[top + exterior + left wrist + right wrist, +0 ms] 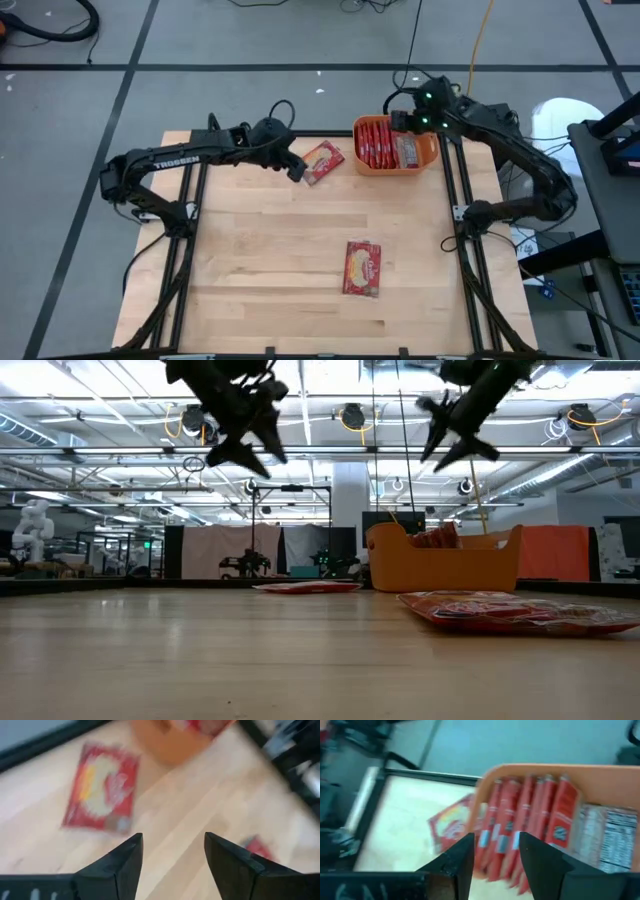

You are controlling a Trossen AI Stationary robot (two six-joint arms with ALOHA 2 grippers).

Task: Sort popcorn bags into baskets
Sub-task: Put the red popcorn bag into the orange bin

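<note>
Currently, status by position, left to right:
Left gripper (296,170): hovers above the table just beside the far packet (322,162); fingers spread, nothing between them.
Far packet: lies flat on the table (260,260), near the orange basket (398,165) but outside it.
Near packet (362,268): lies flat toward the table's front edge, well apart from both arms.
Orange basket: holds a row of packets standing on edge.
Right gripper (408,122): hangs over the basket; fingers parted and empty.
Step in hand: judged to be the left gripper's move toward the far packet.
Next move: probably the left gripper descending onto the far packet, closing on its edge.
</note>
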